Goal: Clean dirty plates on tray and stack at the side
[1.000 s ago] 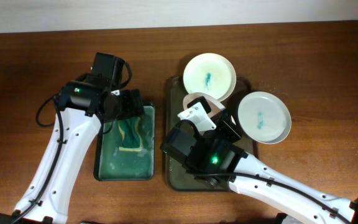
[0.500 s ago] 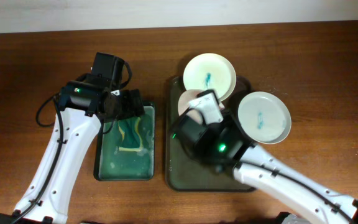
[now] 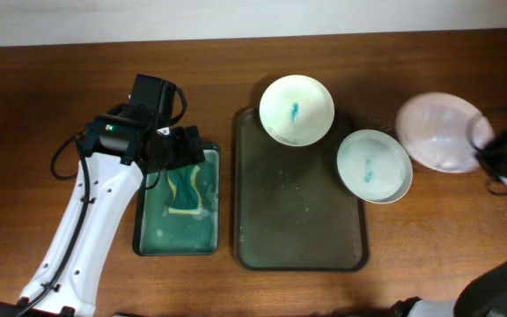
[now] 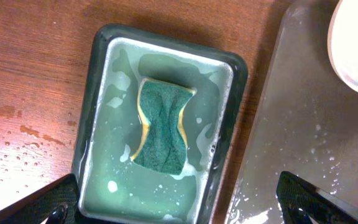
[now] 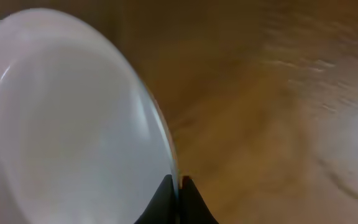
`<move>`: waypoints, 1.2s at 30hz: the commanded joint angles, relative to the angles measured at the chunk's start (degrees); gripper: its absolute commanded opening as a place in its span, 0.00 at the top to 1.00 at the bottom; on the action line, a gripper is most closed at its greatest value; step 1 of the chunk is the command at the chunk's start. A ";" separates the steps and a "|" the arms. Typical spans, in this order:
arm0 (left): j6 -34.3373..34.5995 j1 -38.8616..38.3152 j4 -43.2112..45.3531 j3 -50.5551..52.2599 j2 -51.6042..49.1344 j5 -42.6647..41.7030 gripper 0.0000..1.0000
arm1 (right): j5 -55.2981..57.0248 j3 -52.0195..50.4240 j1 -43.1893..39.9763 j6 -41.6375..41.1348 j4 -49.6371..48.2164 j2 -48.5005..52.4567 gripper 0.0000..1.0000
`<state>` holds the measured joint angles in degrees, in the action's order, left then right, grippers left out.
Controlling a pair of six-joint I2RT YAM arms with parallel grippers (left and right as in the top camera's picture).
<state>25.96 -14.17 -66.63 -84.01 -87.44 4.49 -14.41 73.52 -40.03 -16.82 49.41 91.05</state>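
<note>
Right tool [image 5: 178,186] swung off the tray [image 3: 297,220] to the right, pinching a plate [image 3: 441,132]; left tool [image 3: 181,150] spread over the sponge [image 4: 160,124].

right gripper [image 5: 178,186] gone from over the middle of the tray [image 3: 293,220]; i now find it at the right edge of the overhead frame. the plate [image 3: 438,132] it pinches by the rim went along: tray's upper middle before, now upper right over the table [image 3: 465,238], blurred. tray floor uncovered.
</note>
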 commanded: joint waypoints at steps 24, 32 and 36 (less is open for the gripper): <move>-0.33 0.09 -0.07 -0.57 0.31 -0.17 0.01 | 17.42 0.48 24.37 18.51 -7.32 15.17 0.41; -0.33 0.09 -0.07 -0.57 0.31 -0.20 0.01 | 11.21 0.31 24.22 20.04 -8.76 22.25 0.55; -0.33 0.09 -0.07 -0.57 0.31 -0.20 0.01 | 5.99 0.28 24.22 20.02 -7.15 23.30 0.91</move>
<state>25.98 -14.17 -66.63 -84.01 -87.44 4.47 -2.57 73.80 -15.97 2.98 41.45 113.25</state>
